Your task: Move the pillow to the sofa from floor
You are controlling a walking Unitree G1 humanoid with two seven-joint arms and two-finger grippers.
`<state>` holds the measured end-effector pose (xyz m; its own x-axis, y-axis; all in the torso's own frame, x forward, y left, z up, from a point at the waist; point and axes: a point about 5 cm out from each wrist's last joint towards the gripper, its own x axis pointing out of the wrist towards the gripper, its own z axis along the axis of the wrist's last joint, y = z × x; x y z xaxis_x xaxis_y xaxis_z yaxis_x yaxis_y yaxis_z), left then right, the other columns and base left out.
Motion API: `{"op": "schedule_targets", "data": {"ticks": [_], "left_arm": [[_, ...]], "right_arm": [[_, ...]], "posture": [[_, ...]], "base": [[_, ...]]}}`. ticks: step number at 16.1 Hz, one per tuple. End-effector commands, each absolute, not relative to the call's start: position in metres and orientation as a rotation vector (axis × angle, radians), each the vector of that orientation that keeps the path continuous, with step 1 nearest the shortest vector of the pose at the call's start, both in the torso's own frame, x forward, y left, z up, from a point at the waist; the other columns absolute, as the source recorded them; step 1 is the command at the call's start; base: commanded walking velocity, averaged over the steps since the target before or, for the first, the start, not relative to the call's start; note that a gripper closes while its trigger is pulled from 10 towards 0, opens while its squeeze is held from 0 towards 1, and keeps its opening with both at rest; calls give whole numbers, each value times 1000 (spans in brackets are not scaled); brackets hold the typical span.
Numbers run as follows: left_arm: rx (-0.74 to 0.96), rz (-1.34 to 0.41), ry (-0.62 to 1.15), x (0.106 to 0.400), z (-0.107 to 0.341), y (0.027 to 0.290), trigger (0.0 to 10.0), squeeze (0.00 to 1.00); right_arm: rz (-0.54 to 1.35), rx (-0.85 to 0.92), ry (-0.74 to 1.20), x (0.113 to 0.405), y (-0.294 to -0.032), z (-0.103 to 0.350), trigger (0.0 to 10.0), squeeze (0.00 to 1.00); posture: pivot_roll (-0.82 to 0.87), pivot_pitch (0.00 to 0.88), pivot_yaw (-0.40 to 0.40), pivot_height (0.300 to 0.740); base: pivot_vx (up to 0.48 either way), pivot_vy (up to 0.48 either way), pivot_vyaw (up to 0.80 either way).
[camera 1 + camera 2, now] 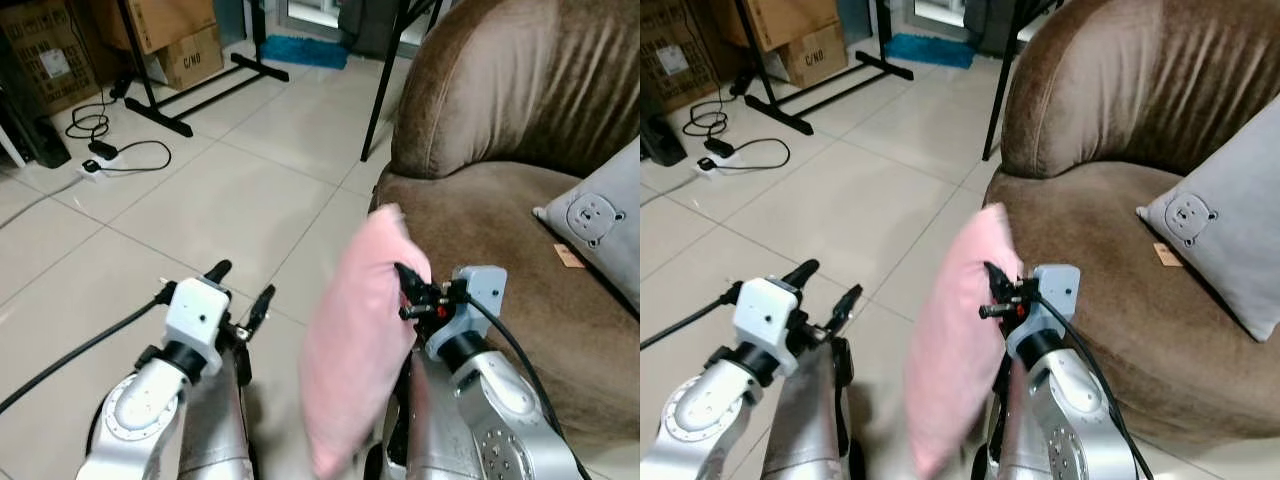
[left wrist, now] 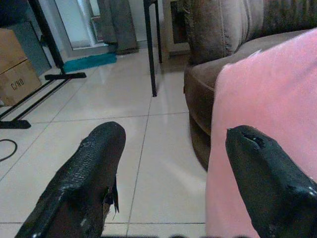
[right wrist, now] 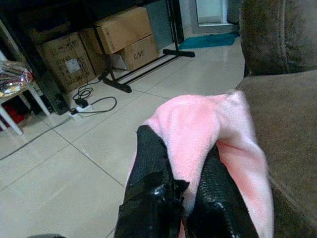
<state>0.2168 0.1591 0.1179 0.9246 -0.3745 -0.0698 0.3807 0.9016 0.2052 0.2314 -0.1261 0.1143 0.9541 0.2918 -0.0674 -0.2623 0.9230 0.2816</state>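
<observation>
Right claw [image 3: 181, 163] pinches the pink pillow [image 1: 360, 340] beside the sofa [image 1: 500, 210] — left claw [image 1: 243, 290] spread, empty.

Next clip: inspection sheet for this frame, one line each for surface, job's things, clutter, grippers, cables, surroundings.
Surface: tiled floor; brown sofa seat at right.
Job's things: pink pillow off the floor, hanging beside the sofa's front edge, not yet on it.
Clutter: grey pillow and a small tag on the sofa.
Grippers: right gripper shut on the pink pillow's top; left gripper open beside it.
Cables: black cord and power strip on the floor.
Surroundings: cardboard boxes, black stand, blue mat.
</observation>
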Motion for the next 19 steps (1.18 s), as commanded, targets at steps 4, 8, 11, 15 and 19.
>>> {"op": "schedule_targets", "data": {"ticks": [4,8,11,15,19], "left_arm": [[235,-363,4,218,122,161,10000,0],[237,-354,-6,222,123,160,10000,0],[238,-356,-13,225,124,159,10000,0],[242,-370,-19,227,125,159,10000,0],[246,-368,-23,227,125,160,10000,0]], "right_arm": [[279,276,28,235,-128,135,0,0],[257,303,17,240,-129,142,0,0],[242,311,15,241,-130,145,0,0],[219,347,-56,249,-135,164,0,0],[199,363,-97,251,-138,176,0,0]], "posture": [[16,0,-45,513],[10,0,-40,553],[5,0,-36,578],[0,0,-32,618],[-1,0,-32,658]], "base": [[0,0,0],[0,0,0],[0,0,0],[0,0,0],[0,0,0]]}}
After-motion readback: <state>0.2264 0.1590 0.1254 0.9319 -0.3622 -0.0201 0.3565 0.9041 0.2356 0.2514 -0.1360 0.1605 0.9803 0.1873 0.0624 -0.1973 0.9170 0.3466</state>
